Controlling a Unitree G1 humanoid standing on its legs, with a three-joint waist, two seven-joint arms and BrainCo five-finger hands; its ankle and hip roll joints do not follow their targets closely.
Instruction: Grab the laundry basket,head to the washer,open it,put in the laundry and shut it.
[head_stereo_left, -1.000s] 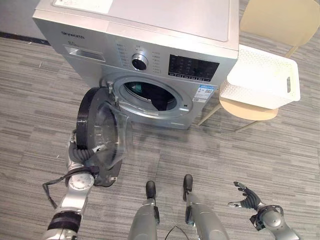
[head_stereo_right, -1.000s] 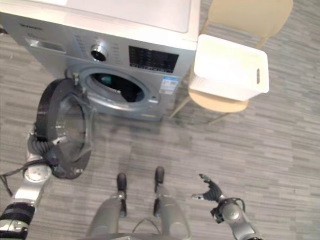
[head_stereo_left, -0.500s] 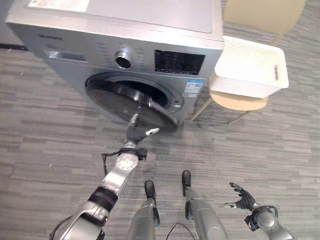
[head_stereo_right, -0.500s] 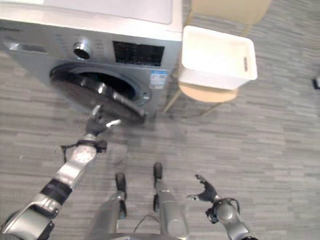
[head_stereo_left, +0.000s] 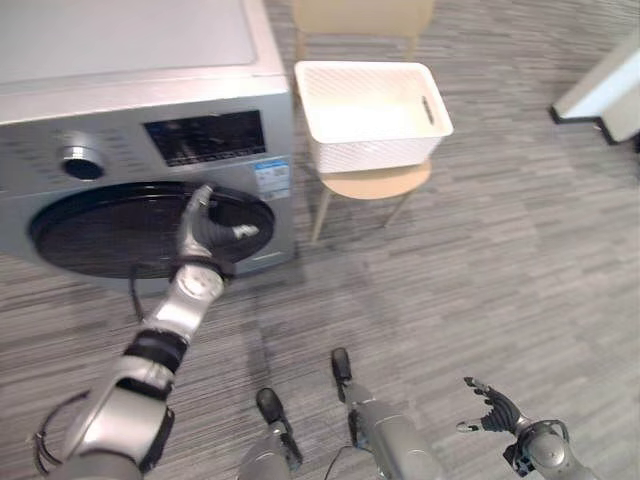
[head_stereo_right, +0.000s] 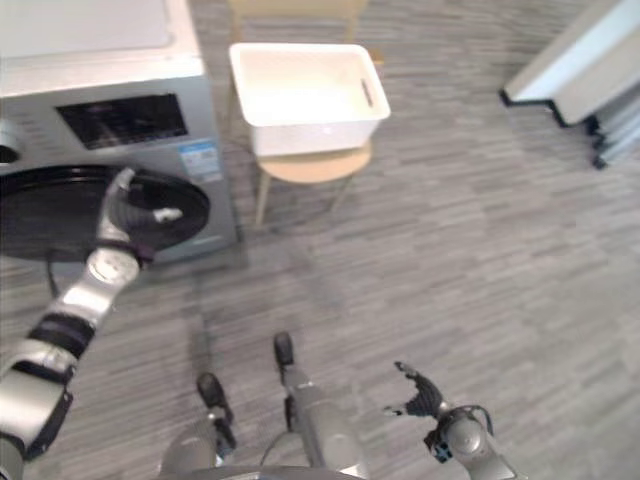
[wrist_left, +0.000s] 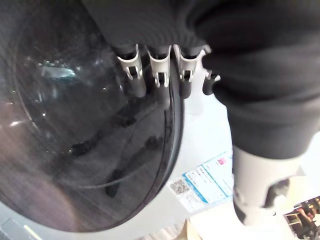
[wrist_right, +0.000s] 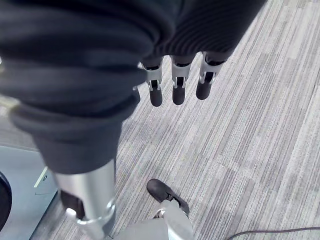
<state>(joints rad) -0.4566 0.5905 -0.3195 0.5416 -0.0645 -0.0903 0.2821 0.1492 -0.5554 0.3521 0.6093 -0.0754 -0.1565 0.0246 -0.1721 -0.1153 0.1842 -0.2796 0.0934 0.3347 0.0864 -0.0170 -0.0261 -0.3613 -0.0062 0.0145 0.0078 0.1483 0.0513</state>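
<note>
The silver washer (head_stereo_left: 130, 60) stands at the left. Its round dark door (head_stereo_left: 100, 225) lies flat against the front. My left hand (head_stereo_left: 203, 232) rests on the door's right edge with straight fingers (wrist_left: 161, 80) against the glass (wrist_left: 75, 110). The white laundry basket (head_stereo_left: 375, 140) sits on a wooden chair (head_stereo_left: 375, 183) to the right of the washer; its inside shows plain white. My right hand (head_stereo_left: 497, 413) hangs low at the right over the floor, fingers (wrist_right: 177, 87) relaxed and holding nothing.
A white piece of furniture (head_stereo_left: 605, 95) stands at the far right edge. Grey striped carpet (head_stereo_left: 480, 270) stretches between the chair and that piece.
The washer door has swung from wide open to flat against the front, with my left hand following it. The camera has turned to the right. The right hand has kept its pose.
</note>
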